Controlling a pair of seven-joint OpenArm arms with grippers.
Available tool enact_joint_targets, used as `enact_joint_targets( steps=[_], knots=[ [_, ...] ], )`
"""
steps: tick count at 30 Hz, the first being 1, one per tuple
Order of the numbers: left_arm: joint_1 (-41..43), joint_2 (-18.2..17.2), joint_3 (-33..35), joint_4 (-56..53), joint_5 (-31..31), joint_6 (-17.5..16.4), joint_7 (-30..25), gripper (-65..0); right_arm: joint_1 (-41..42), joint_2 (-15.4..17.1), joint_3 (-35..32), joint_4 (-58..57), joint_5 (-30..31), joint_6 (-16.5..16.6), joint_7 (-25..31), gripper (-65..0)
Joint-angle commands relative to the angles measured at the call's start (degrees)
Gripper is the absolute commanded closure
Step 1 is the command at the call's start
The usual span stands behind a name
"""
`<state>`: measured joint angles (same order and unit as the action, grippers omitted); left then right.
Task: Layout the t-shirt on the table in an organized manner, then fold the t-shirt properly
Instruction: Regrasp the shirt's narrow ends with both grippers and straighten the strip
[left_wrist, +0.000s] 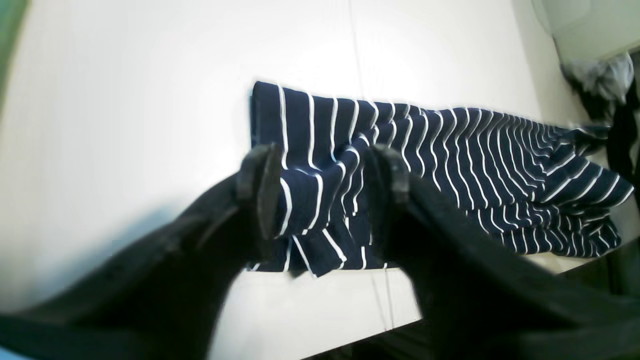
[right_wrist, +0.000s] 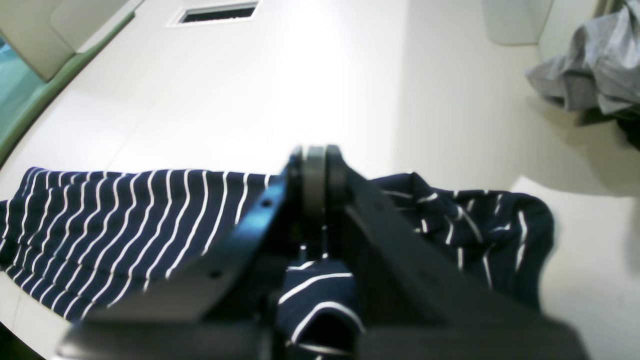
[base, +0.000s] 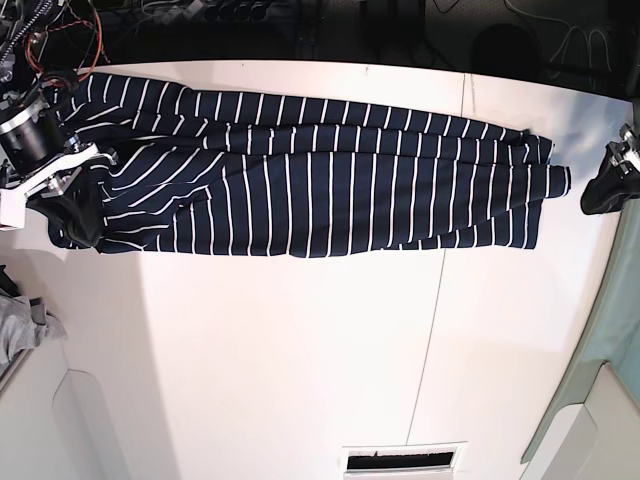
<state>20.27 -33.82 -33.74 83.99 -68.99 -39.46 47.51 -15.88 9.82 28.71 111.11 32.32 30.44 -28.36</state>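
One t-shirt (base: 300, 180), one table (base: 300, 350), two pincers

There is one striped t-shirt (base: 310, 180). There is one white worktop (base: 300, 360). There is one grey cloth (right_wrist: 590, 70) at the side. There are two robot arms, the left gripper (left_wrist: 320, 172) and the right gripper (right_wrist: 314, 172), each with two fingers (left_wrist: 260, 180).
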Motion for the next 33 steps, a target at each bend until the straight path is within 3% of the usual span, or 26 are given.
enact_joint_targets(
  steps=[1,12,20,23,31,33],
  knots=[
    [-0.3,-1.3,-0.7,0.8,-1.0,-0.5,-1.4,-34.6,0.3,0.6,0.0,0.6,0.2,0.2,1.4,0.0],
    [-0.5,-1.2,-0.7,0.7,2.8,-0.5,-6.2,-36.1,0.5,0.6,-2.5,-5.7,-1.9,0.3,3.3,0.0],
    [-0.4,-1.2,-0.7,0.6,7.8,-0.5,-8.1,-36.4,5.6,0.6,-7.6,-13.6,-1.9,1.3,3.3,0.0],
    [-0.4,-1.2,-0.7,0.2,9.6,-0.5,-10.1,-40.5,7.3,0.6,-10.1,-16.3,-3.5,1.3,3.3,0.0],
    [-0.4,-0.1,-0.6,-0.1,13.7,-0.5,-12.4,-40.7,9.2,0.6,-14.7,-22.3,-8.0,1.3,3.6,0.0],
    [-0.4,0.6,-0.6,-0.1,15.7,1.0,-13.3,-40.7,9.2,0.6,-14.9,-24.0,-8.1,1.3,3.7,0.0]
  ],
)
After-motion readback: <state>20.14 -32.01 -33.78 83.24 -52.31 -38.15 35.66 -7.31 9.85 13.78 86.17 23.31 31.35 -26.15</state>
